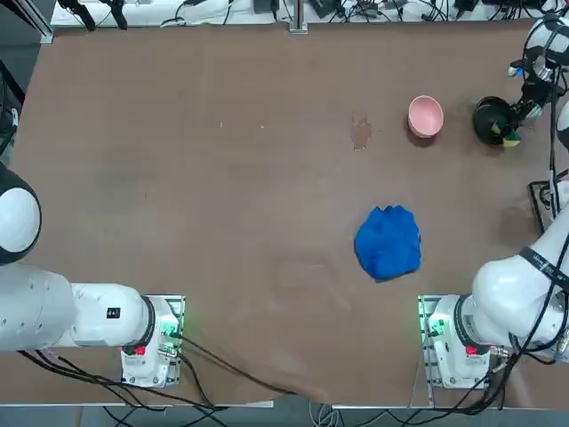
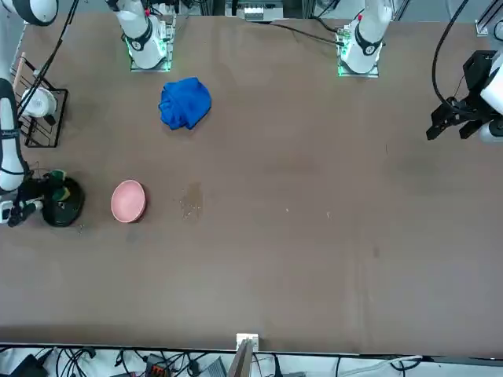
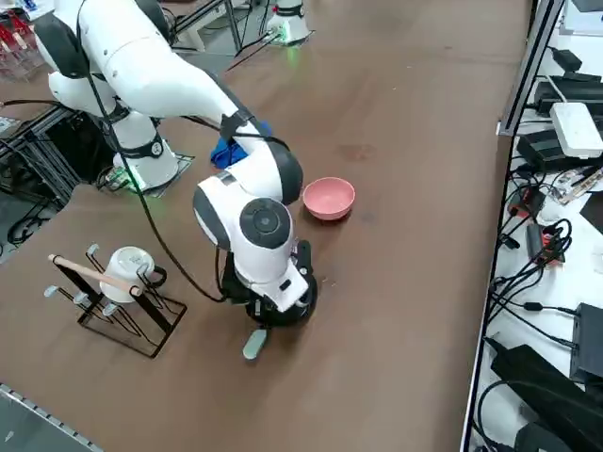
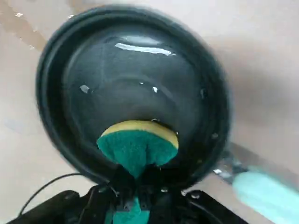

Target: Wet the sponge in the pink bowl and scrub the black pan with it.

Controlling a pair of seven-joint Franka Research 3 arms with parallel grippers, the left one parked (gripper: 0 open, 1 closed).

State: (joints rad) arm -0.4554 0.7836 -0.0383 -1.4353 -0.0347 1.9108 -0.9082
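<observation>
One robot arm, the right (image 3: 188, 89), reaches out over the desk (image 1: 222, 196) and bends down at the wrist, bringing its gripper (image 4: 137, 186) low over the black pan (image 4: 135, 79). The gripper is closed on the sponge (image 4: 138, 148), pinching its green body so that it flares out past the fingertips. The sponge is inside the pan, close to the rim on the gripper's side, with its yellow edge facing the pan's middle; that edge, slightly curved, runs crosswise to the fingers. Bright glints and droplets show on the pan's dark inner surface. The pan's handle (image 4: 264, 196), pale green at its end, points away to the robot's right and somewhat back toward the arm's base.

Counted around the pan: one pink bowl (image 1: 425, 116), upright, near it on the left and apart from it; one wet patch (image 1: 360, 133), farther left; one crumpled blue cloth (image 1: 388, 243), to its left and nearer the robot; and one dark rack (image 3: 137, 330) holding one white cup (image 3: 128, 268), on the robot's side of it.
</observation>
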